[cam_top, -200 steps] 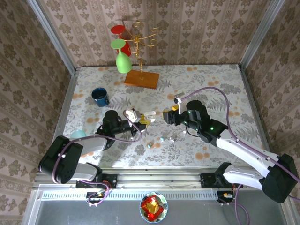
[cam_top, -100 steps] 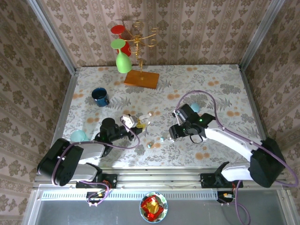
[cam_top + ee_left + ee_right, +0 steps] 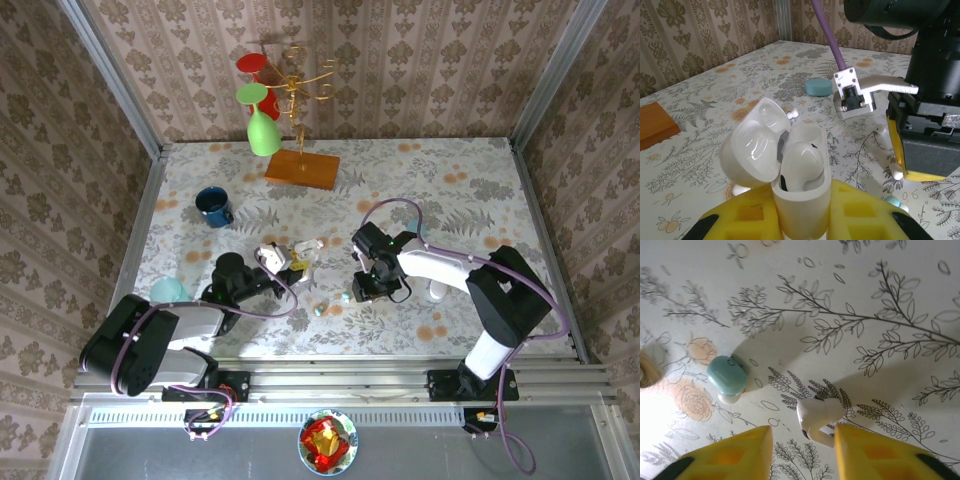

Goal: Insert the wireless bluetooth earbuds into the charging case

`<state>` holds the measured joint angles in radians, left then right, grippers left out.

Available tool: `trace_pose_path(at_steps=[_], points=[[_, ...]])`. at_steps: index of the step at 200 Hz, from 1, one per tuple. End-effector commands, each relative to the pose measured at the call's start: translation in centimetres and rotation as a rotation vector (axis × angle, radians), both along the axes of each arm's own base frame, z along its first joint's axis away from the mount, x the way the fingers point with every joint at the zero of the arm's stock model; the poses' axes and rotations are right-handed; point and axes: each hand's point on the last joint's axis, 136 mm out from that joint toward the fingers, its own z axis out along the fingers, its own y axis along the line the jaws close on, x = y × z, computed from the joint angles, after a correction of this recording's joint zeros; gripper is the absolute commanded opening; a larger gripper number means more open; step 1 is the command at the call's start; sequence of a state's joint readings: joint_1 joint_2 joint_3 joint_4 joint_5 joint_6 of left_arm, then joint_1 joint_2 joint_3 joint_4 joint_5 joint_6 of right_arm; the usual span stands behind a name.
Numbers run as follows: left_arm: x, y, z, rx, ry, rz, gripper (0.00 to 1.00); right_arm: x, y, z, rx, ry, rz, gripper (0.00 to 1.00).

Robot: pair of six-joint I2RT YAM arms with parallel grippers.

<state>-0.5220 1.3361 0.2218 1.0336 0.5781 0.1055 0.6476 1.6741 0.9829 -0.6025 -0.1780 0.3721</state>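
My left gripper [image 3: 802,212] is shut on the white charging case [image 3: 802,175], held upright with its lid [image 3: 752,150] swung open to the left. One white earbud [image 3: 801,159] sits in the case. The same case [image 3: 272,254] shows left of centre in the top view. My right gripper [image 3: 802,440] points down at the table, open, its yellow fingers [image 3: 880,452] either side of a white earbud [image 3: 817,416] lying flat. The right finger touches the bud's stem; a gap remains on the left. A teal-tinted earbud [image 3: 727,375] lies further left. In the top view the right gripper [image 3: 362,290] hovers just right of these buds [image 3: 345,297].
A blue mug [image 3: 213,206] stands at the back left. A stand on an orange base [image 3: 302,168] with hanging glasses is at the back. A teal case [image 3: 168,290] lies by the left arm, another teal case [image 3: 818,87] beyond the held one. A small white object [image 3: 437,293] lies right.
My right gripper has dropped from beside the held case down to the table and narrowed its jaws round a white earbud. The left gripper shifted slightly nearer with the case.
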Motion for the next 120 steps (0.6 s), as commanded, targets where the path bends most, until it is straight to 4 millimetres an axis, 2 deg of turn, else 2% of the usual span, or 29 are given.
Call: trace_pose_path(at_steps=[1, 34, 75, 96, 120], points=[[-0.1, 0.1, -0.1, 0.001, -0.023, -0.003, 0.0, 0.5, 0.2, -0.1, 0.003, 0.004, -0.007, 0.32], [0.0, 0.0, -0.2, 0.003, -0.019, -0.003, 0.0, 0.7, -0.7, -0.7, -0.044, -0.005, -0.02, 0.25], [0.0, 0.1, -0.2, 0.003, -0.019, 0.0, 0.0, 1.3, -1.0, -0.3, -0.054, -0.027, -0.027, 0.17], [0.1, 0.1, -0.1, 0.001, -0.02, 0.002, 0.0, 1.6, -0.4, 0.6, -0.001, -0.05, -0.028, 0.15], [0.1, 0.1, -0.1, 0.001, -0.02, 0.003, 0.0, 2.3, 1.0, 1.6, 0.151, -0.057, -0.054, 0.14]])
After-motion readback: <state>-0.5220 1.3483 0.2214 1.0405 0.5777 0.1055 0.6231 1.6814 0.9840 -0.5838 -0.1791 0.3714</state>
